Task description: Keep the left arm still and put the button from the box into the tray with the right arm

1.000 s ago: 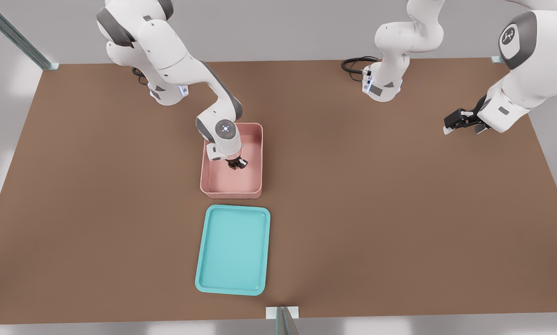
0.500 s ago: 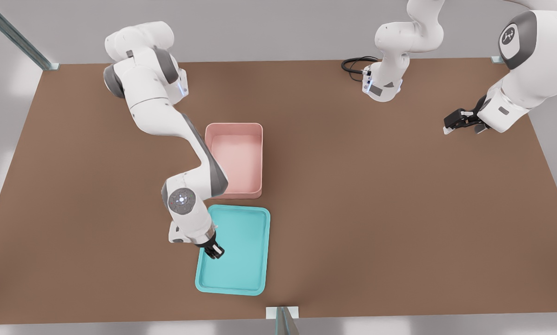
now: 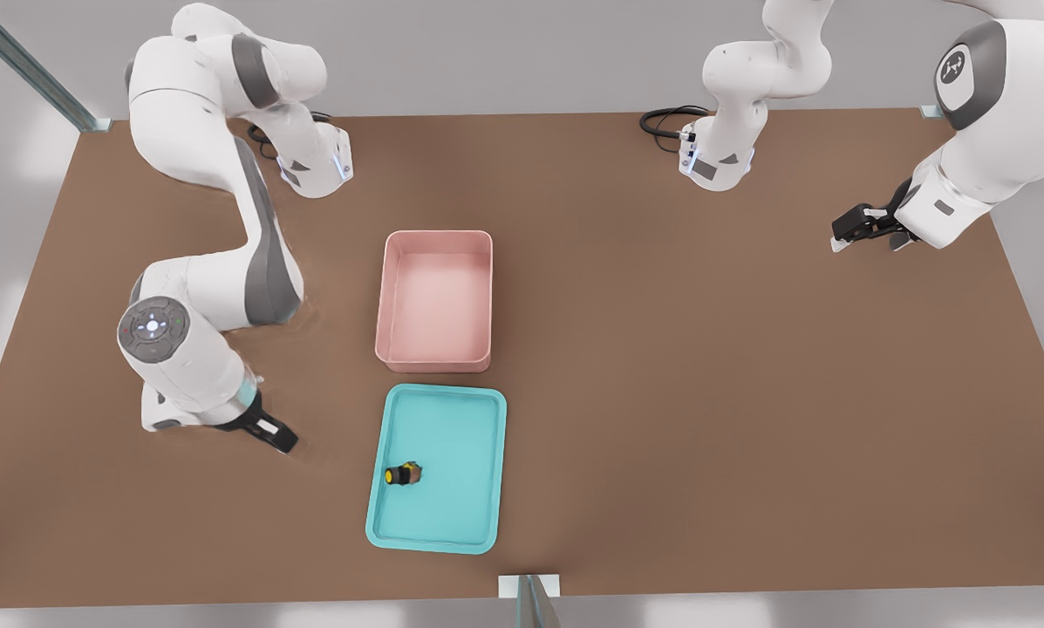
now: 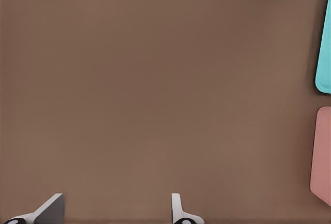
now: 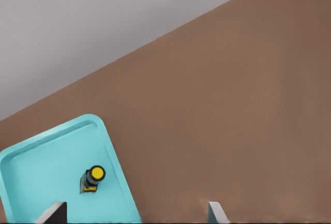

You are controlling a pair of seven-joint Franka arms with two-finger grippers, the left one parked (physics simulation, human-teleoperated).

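My pincer (image 3: 279, 439) hangs empty over bare counter (image 3: 661, 392), fingers spread, only their tips in my wrist view. My arm is folded low, clear of the tray (image 3: 487, 471). The button (image 3: 404, 474) lies inside it — toward the counter's near edge, beyond the empty box (image 3: 435, 358).

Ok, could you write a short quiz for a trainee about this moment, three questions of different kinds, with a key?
1. True or false: the yellow-capped button lies in the teal tray.
2. What does the pink box contain? A) the button B) nothing visible C) a cable
3. Fill in: the right arm's gripper, jaws open, is over the bare ____, on the front view's left of the tray.

Key: 1 true; 2 B; 3 table.
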